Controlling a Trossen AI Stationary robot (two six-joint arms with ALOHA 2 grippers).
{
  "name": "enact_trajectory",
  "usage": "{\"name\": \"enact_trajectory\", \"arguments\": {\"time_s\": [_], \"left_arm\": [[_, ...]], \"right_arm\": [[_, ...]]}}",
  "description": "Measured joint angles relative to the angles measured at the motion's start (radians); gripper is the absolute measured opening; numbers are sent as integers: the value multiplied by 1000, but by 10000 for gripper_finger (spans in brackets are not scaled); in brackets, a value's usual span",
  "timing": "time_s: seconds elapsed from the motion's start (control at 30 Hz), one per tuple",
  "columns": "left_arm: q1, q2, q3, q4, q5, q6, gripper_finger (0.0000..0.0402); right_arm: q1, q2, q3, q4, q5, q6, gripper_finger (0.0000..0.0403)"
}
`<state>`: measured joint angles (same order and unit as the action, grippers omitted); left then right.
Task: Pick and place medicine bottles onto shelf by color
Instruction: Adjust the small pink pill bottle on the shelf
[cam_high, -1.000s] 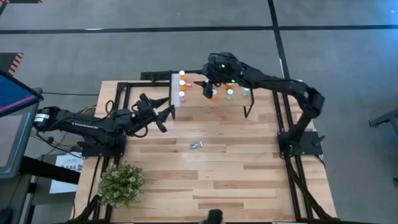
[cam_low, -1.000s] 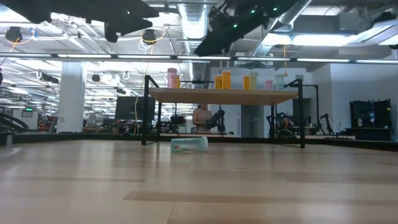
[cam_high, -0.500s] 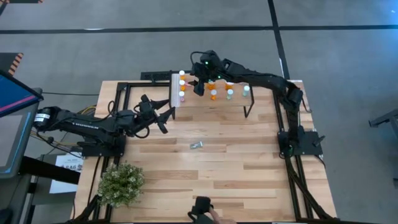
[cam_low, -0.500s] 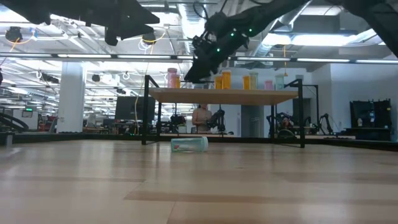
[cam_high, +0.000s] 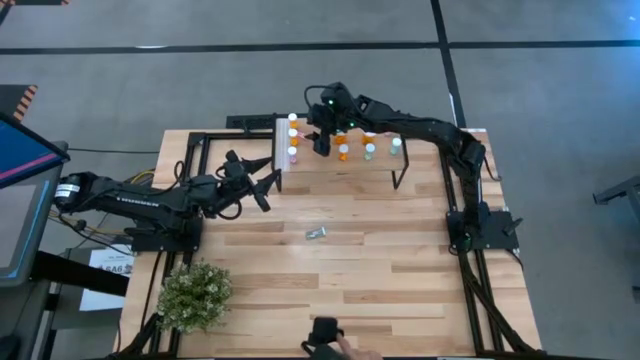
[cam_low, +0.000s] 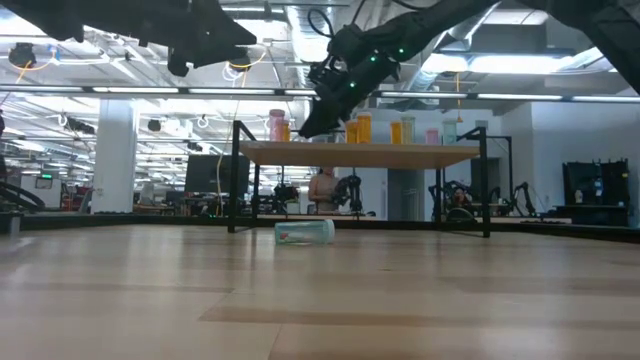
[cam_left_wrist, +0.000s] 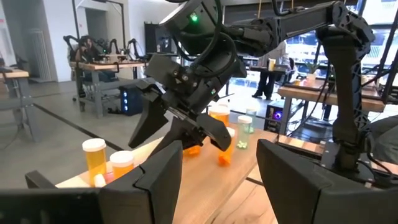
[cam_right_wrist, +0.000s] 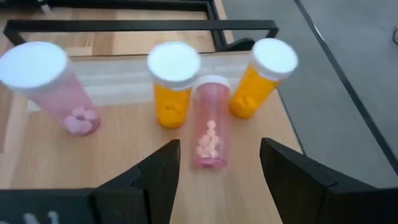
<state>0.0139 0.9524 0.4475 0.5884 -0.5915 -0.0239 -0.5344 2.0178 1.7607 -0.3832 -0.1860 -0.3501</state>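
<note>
At nine o'clock on the tabletop (cam_high: 380, 270), the left gripper (cam_high: 262, 186) hovers with its fingers spread apart and nothing between them, pointing toward three o'clock at the near left corner of the shelf (cam_high: 385, 165). Toward seven o'clock a small potted plant (cam_high: 194, 294) sits by the tabletop's edge. Near the middle of the tabletop a pale green medicine bottle (cam_low: 305, 232) lies on its side, well apart from both grippers.

At twelve o'clock stands the shelf, with medicine bottles along its top. At its left end a row of three, white-capped, runs toward twelve o'clock (cam_high: 293, 135). The right gripper (cam_high: 322, 141) hangs over the left part of the shelf, just beside that row, its fingers parted and holding nothing. Its wrist view looks down on four bottles: a pink upright one (cam_right_wrist: 46, 81), an orange upright one (cam_right_wrist: 173, 81), a pink one lying on its side (cam_right_wrist: 210, 121) just in front of the open fingers, and another orange one (cam_right_wrist: 261, 78). Farther toward three o'clock on the shelf stand an orange bottle (cam_high: 344, 152) and two pale green ones (cam_high: 369, 150).

At six o'clock a person's hand (cam_high: 335, 346) shows at the tabletop's edge.
</note>
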Motion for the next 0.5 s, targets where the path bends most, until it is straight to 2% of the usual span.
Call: {"name": "enact_trajectory", "arguments": {"time_s": [0.5], "left_arm": [[0, 0, 0, -2, 1, -7, 194]], "right_arm": [[11, 0, 0, -5, 1, -13, 245]]}}
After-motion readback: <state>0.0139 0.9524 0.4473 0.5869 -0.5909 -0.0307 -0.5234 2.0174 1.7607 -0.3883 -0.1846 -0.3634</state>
